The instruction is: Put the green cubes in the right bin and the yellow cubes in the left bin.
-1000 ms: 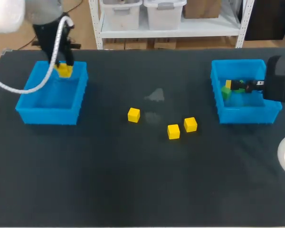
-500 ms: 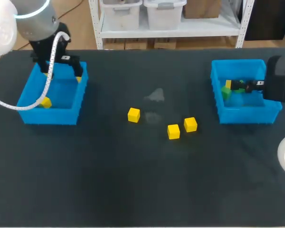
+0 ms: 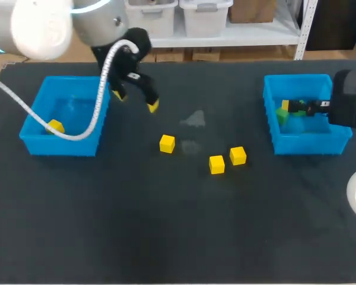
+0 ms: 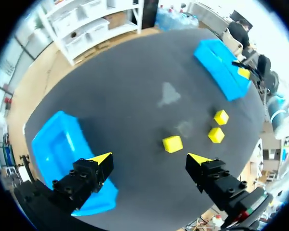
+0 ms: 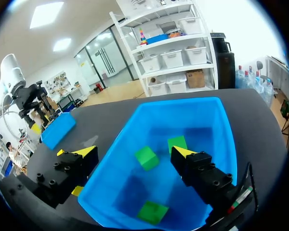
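Observation:
The left blue bin (image 3: pixel 77 142) holds one yellow cube (image 3: pixel 55 126). My left gripper (image 3: pixel 135 101) hangs open and empty just right of that bin. In its wrist view the left gripper (image 4: pixel 150 159) has a yellow cube (image 4: pixel 172 143) on the table ahead, between its spread fingers, and two more (image 4: pixel 216 135) beyond. These three yellow cubes (image 3: pixel 167 143) (image 3: pixel 216 164) (image 3: pixel 238 155) lie mid-table. My right gripper (image 5: pixel 134 153) stands open over the right bin (image 3: pixel 296 79), above three green cubes (image 5: pixel 146 158) (image 5: pixel 177 143) (image 5: pixel 152 211).
A pale smudge (image 3: pixel 194 119) marks the dark mat behind the loose cubes. The left bin (image 4: pixel 58 144) lies just behind my left gripper's one finger, and the right bin (image 4: pixel 221 67) is far ahead across the table.
My left gripper opened over the left bin and the yellow cube dropped in. It then swung right, out of the bin toward the table's middle. The right arm stayed still.

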Controlling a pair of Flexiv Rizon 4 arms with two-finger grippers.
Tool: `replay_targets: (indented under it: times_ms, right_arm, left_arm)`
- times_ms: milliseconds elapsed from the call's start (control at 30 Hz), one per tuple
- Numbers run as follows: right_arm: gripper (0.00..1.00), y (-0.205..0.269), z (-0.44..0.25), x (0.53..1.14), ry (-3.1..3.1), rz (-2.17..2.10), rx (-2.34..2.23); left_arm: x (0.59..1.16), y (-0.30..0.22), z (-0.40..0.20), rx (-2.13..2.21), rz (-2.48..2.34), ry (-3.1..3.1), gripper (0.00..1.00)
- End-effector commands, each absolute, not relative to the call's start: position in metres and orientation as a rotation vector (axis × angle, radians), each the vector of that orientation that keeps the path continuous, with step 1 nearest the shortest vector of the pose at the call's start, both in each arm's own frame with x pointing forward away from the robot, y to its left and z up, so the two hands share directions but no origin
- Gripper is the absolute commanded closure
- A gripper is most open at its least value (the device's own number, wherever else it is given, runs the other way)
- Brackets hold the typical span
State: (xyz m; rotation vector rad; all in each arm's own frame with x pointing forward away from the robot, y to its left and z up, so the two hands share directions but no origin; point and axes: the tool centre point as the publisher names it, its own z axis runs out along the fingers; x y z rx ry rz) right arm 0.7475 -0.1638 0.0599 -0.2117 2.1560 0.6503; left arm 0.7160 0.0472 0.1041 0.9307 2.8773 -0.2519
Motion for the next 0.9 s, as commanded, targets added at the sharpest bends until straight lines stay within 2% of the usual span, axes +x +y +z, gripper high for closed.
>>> replay_targets:
  times_ms: [33,433,900]
  right_arm:
    - [0.0,-0.165,0.061,0.747,2.157,0.658,-0.214]
    - [0.0,-0.165,0.061,0.747,2.157,0.658,-0.214]
    - [0.0,-0.165,0.061,0.747,2.157,0.658,-0.214]
  left_arm:
    - [0.711,0.03,0.097,0.985,-0.258,2.9,0.0]
    - [0.663,0.0,0.056,1.068,-0.341,2.953,0.0]
    - [0.675,-0.005,0.019,0.939,-0.293,3.034,0.0]
